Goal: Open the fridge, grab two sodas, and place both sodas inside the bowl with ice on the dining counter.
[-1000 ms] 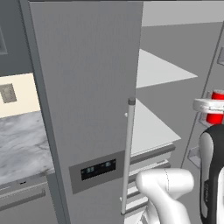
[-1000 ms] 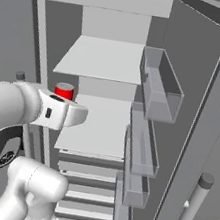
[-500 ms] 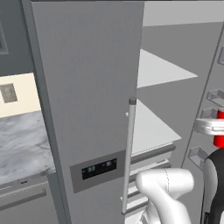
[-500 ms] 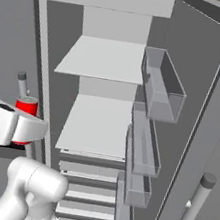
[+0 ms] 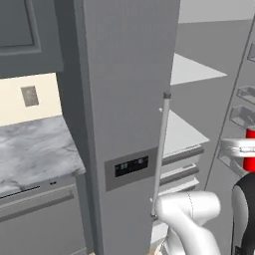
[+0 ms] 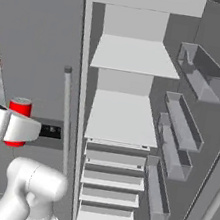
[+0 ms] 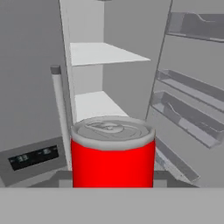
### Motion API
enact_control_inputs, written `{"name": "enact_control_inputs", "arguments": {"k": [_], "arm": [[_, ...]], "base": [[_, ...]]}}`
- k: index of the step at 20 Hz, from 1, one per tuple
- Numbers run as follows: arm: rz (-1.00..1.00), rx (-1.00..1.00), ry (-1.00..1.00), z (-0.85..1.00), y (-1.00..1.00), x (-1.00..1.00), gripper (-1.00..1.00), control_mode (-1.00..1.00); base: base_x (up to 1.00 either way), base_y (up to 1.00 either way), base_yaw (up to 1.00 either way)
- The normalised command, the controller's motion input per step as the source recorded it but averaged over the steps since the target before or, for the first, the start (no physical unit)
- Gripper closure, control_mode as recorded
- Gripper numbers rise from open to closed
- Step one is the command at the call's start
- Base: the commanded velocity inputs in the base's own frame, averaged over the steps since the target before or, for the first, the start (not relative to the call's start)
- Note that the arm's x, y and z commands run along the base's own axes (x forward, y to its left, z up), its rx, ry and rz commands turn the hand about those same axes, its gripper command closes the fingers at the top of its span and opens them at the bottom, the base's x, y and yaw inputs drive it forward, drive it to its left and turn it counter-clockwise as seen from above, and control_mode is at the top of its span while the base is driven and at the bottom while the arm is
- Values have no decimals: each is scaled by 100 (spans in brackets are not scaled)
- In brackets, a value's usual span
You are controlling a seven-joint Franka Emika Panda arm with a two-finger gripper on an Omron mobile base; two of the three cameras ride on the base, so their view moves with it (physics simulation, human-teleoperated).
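A red soda can [image 7: 113, 159] stands upright right in front of the hand camera, with my gripper [image 7: 113, 180] shut on its lower part. The can [image 6: 20, 107] and gripper [image 6: 20, 128] hang in front of the fridge's closed left door [image 6: 42, 45], outside the open compartment. At the right edge of the left base view, the can [image 5: 249, 163] shows beside the gripper [image 5: 238, 148]. The grey fridge [image 5: 124, 74] has its right door [image 6: 205, 97] swung open, showing bare white shelves [image 6: 134, 55]. The bowl with ice and the dining counter are out of view.
The closed door carries a dark display panel [image 5: 128, 167] and a long bar handle [image 5: 160, 149] close to the can. Door bins [image 6: 180, 124] line the open door, and drawers [image 6: 113, 178] sit below the shelves. A marble worktop on grey cabinets [image 5: 35, 154] lies left of the fridge.
The gripper has carried the can out of the fridge compartment and leftward, to in front of the closed door. The whole picture has shifted right, so the base has moved.
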Motion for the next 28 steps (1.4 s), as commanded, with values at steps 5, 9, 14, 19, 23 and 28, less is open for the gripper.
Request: {"name": "enact_control_inputs", "arguments": {"k": [5, 9, 14, 19, 23, 28], "arm": [[0, 0, 0, 0, 0, 0, 100, 100], [0, 0, 0, 0, 0, 0, 100, 100], [0, 0, 0, 0, 0, 0, 100, 100], [0, 0, 0, 0, 0, 0, 100, 100], [0, 0, 0, 0, 0, 0, 100, 100], [0, 0, 0, 0, 0, 0, 100, 100]], "base": [[-91, 38, -45], [-73, 22, -59], [-55, 16, -65], [-44, 11, -67], [-41, 9, -68], [-39, 8, -68]]}}
